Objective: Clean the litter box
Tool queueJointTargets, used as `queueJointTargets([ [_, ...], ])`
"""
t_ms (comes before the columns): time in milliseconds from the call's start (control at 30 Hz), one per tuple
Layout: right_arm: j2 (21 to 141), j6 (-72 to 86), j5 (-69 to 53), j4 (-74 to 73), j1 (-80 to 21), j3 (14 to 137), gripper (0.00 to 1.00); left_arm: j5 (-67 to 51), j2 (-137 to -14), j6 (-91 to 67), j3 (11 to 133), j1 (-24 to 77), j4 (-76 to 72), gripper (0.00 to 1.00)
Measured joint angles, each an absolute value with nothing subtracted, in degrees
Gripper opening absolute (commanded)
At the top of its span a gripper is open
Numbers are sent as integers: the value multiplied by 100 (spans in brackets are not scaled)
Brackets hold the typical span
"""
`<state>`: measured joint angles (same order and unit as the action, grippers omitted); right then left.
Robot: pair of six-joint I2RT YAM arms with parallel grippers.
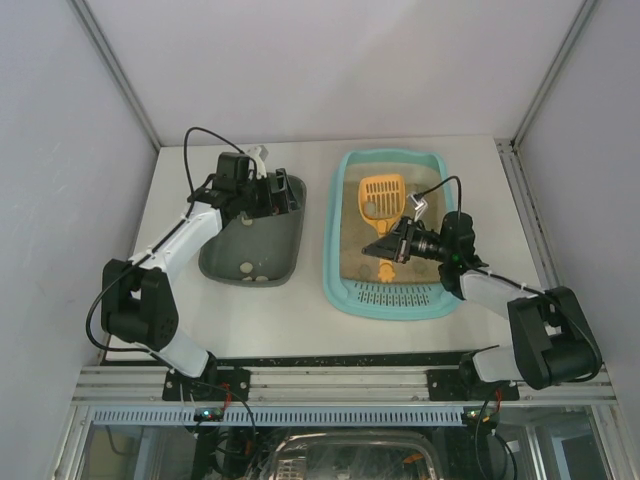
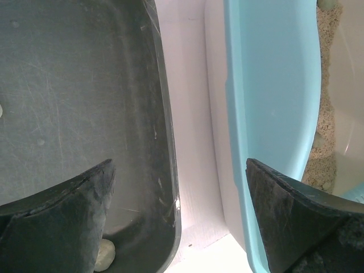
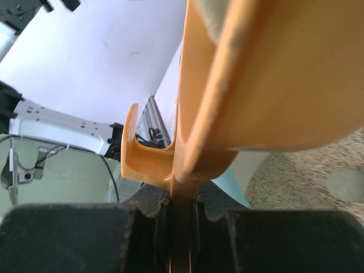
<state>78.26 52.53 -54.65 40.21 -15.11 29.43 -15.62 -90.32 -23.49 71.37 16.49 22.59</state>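
The litter box [image 1: 334, 262] is resting on the white table [image 1: 250, 320], in front of the right arm, with its long axis running away from the arm bases. Its slotted grate [image 1: 394, 294] is occupying the near end, and beige litter [image 1: 350, 232] is covering the floor beyond the grate.

The right hand [image 1: 385, 248] is hanging over the middle of the litter box, just beyond the grate. It is clenched on the handle of an orange slotted scoop [image 1: 381, 196]. In the right wrist view the handle [image 3: 182, 187] is sitting pinched between the two dark fingers [image 3: 62, 239], and the scoop body [image 3: 267, 85] is extending away from the hand above the litter [image 3: 296, 170]. The scoop head is lying toward the far end of the litter box. Whether it is touching the litter cannot be told.

A smaller dark grey tray [image 1: 235, 240] is standing just left of the litter box, apart from it, with a strip of bare table [image 2: 190, 142] showing between them. Several pale lumps [image 1: 250, 268] are lying at its near end.

The left hand [image 1: 283, 193] is hovering over the far right corner of the grey tray, on the side facing the litter box. It is released and holding nothing. In the left wrist view one finger [image 2: 62, 222] is sitting above the grey tray [image 2: 68, 85] and the other [image 2: 301, 222] above the turquoise wall of the litter box [image 2: 273, 85].
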Motion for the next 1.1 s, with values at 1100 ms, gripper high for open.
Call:
queueJointTargets([
  [1100,10556,3173,-5271,-3660,-3312,10033,0,-1061,-9564,-2486,9161,-685,2456,100],
])
